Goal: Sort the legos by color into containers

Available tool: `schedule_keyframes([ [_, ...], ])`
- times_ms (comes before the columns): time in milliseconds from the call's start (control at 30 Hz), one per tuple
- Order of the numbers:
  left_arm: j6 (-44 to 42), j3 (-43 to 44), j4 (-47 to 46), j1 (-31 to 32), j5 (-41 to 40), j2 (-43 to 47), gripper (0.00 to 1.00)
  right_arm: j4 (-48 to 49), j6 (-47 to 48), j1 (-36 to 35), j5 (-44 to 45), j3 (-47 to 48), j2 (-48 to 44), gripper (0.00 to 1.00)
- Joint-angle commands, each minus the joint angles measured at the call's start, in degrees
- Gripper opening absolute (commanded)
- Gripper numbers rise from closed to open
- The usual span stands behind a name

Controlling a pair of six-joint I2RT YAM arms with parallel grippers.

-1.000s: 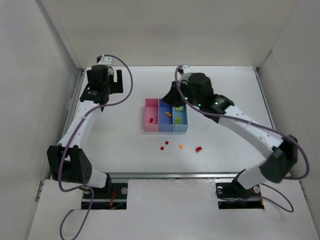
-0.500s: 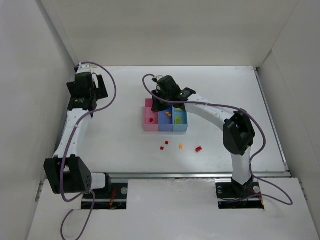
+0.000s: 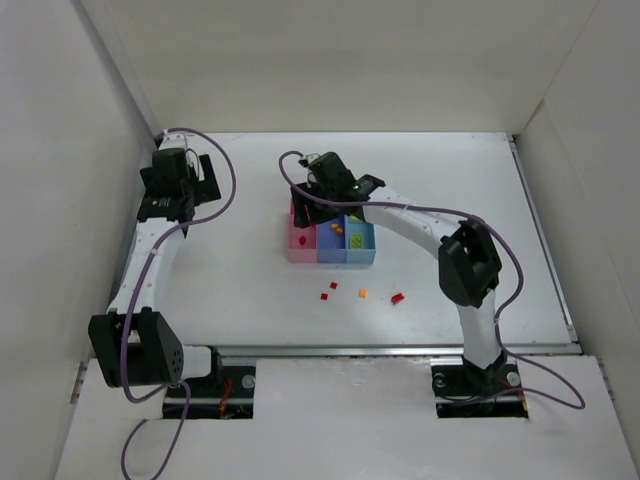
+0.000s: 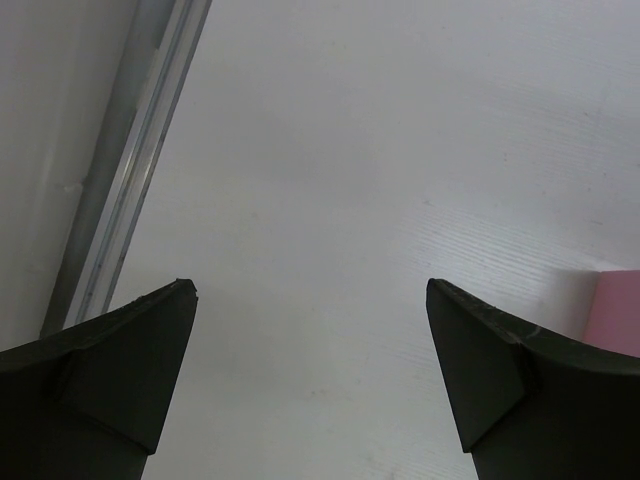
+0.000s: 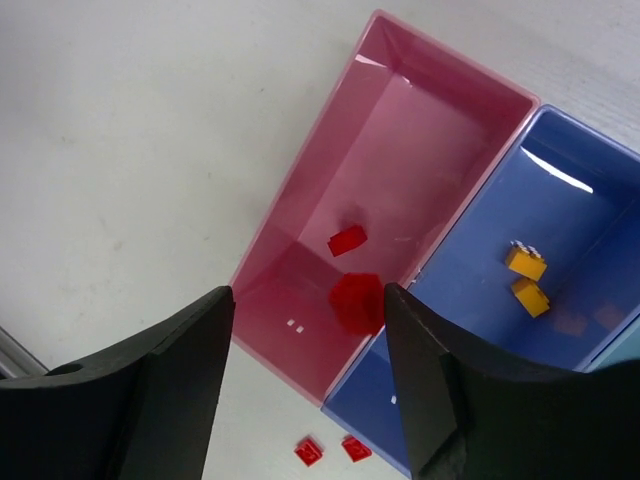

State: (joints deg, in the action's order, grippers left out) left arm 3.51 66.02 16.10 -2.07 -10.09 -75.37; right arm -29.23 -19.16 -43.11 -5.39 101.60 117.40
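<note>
Three joined containers stand mid-table: pink (image 3: 300,244), blue-violet (image 3: 330,243) and light blue (image 3: 360,240). My right gripper (image 5: 308,292) hovers open over the pink bin (image 5: 400,150). A blurred red lego (image 5: 355,301) is loose between its fingers, close to the right one, above the bin floor. Another red lego (image 5: 347,240) lies in the pink bin. Two orange legos (image 5: 525,262) lie in the blue-violet bin (image 5: 580,230). Two red legos (image 5: 309,452) lie on the table below the bins. My left gripper (image 4: 310,290) is open over bare table at the far left.
In front of the bins on the table lie two red legos (image 3: 325,296), an orange one (image 3: 363,293) and another red one (image 3: 397,298). White walls enclose the table on three sides. A metal rail (image 4: 130,190) runs along the left edge, near my left gripper (image 3: 172,208).
My right gripper has opened over the pink bin and let go of the red lego. The left arm has shifted only slightly.
</note>
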Motion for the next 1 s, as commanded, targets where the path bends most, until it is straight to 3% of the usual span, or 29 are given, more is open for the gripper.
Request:
schedule_keyframes([
  [0,0.2,0.5,-0.7,0.0,1.3,-0.3,1.00,0.4,1.0,-0.1,-1.0,3.3,-0.3,0.68],
  [133,0.2,1.0,-0.7,0.0,1.8,-0.3,1.00,0.4,1.5,-0.1,-1.6,3.9,-0.3,0.74],
  [400,0.2,1.0,-0.2,0.0,3.5,-0.3,1.00,0.4,1.5,-0.1,-1.6,3.9,-2.3,0.74],
  [533,-3.8,2.5,1.0,0.0,11.7,-0.3,0.95,-1.1,2.2,-0.1,1.3,2.8,-8.1,0.74],
  [700,-20.9,7.0,6.3,10.0,23.6,2.2,0.88,-4.7,0.5,3.7,7.2,-4.7,-22.1,0.75],
  [833,-34.0,8.6,15.5,19.1,32.6,5.1,0.88,-6.1,-1.8,13.6,5.9,-16.8,-35.1,0.76],
  [867,-38.6,9.5,20.2,23.2,33.2,5.1,0.88,-6.9,-2.4,17.5,5.4,-21.2,-39.8,0.76],
  [900,-40.0,9.5,20.3,23.2,33.2,5.1,0.88,-6.9,-2.4,19.1,5.4,-22.9,-39.9,0.78],
  [967,-42.8,9.5,26.2,31.4,29.7,4.6,0.88,-7.8,-2.4,20.9,6.3,-25.9,-45.2,0.80],
])
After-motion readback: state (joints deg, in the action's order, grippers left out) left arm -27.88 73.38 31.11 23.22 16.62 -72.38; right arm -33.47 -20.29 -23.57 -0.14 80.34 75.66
